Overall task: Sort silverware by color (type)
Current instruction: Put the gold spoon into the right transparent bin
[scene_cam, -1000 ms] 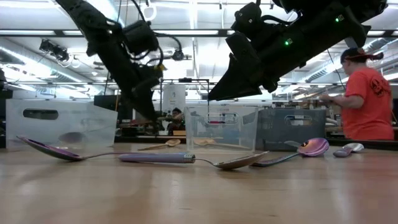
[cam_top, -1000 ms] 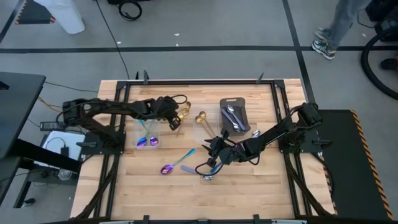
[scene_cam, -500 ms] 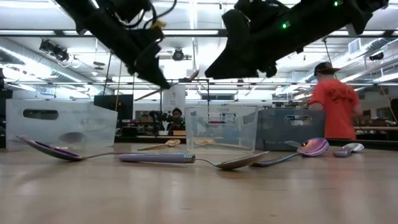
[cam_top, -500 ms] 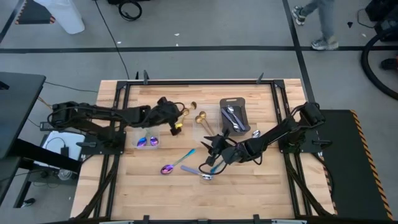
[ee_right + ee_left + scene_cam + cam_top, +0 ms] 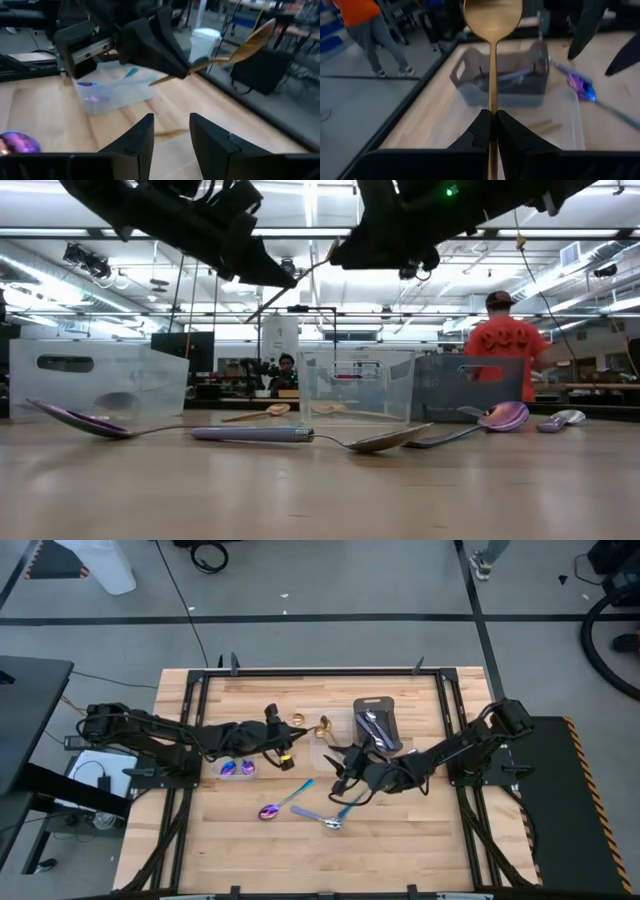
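My left gripper hangs above the table's middle, shut on a gold spoon that points toward the dark grey tray. My right gripper hovers facing it, open with nothing between its fingers. Iridescent spoons lie flat on the wood below. More iridescent spoons lie in the left clear container. Silver pieces lie in the tray. My left gripper pinches the gold spoon's thin handle between its two fingers, which lie along it. The bowl sticks out ahead of the fingertips, tilted slightly upward. The spoon is lifted clear of the table and the containers.
A second clear container stands mid-table beside the tray, with gold pieces lying in it. In the low view, spoons lie across the near table. A person in an orange shirt stands in the room beyond.
My left gripper has risen and swung toward the table's middle with the gold spoon, tipping from pointing steeply down to nearly level. My right gripper has risen from above the iridescent spoons, which stay where they lay.
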Tool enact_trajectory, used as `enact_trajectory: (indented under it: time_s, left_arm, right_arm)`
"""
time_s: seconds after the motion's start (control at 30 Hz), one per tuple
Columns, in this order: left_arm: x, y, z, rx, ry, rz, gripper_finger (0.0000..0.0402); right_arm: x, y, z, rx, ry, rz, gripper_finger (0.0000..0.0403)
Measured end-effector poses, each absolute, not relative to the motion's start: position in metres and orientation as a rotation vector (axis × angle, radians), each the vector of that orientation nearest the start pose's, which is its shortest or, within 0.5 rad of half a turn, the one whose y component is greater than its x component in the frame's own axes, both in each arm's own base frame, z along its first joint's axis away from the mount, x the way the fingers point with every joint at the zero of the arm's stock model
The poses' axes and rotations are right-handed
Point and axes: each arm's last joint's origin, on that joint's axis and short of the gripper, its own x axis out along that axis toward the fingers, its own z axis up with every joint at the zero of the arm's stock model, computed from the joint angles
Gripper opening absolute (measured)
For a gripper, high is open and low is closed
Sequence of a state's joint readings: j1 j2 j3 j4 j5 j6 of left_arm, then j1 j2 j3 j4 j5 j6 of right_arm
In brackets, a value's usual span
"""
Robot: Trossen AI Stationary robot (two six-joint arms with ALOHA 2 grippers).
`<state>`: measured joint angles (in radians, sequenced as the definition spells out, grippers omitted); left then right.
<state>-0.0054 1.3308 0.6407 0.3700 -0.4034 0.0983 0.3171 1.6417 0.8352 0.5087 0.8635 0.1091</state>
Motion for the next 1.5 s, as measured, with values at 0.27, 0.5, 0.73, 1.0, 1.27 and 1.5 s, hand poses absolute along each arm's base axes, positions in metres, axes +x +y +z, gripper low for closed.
enact_trajectory:
  time_s: [0.27,0.5,0.73,1.0,1.27,1.5]
  left_arm:
    - [0.275,0.004,0.225,0.170,0.254,0.361,0.0026]
    - [0.275,0.000,0.225,0.173,0.248,0.343,0.0027]
    - [0.277,-0.001,0.234,0.149,0.160,0.346,0.0027]
    - [0.277,-0.005,0.239,0.126,0.096,0.317,0.0027]
    - [0.277,-0.013,0.240,0.110,0.083,0.292,0.0027]
    - [0.277,-0.011,0.240,0.113,0.085,0.293,0.0028]
  right_arm:
    - [0.333,0.061,0.215,0.002,0.136,-0.554,0.0190]
    - [0.337,0.053,0.223,0.009,0.075,-0.508,0.0232]
    - [0.340,0.043,0.230,0.021,0.009,-0.479,0.0246]
    - [0.341,0.033,0.241,-0.028,-0.081,-0.481,0.0219]
    - [0.343,0.026,0.243,-0.037,-0.101,-0.432,0.0146]
    - [0.343,0.027,0.243,-0.037,-0.100,-0.399,0.0039]
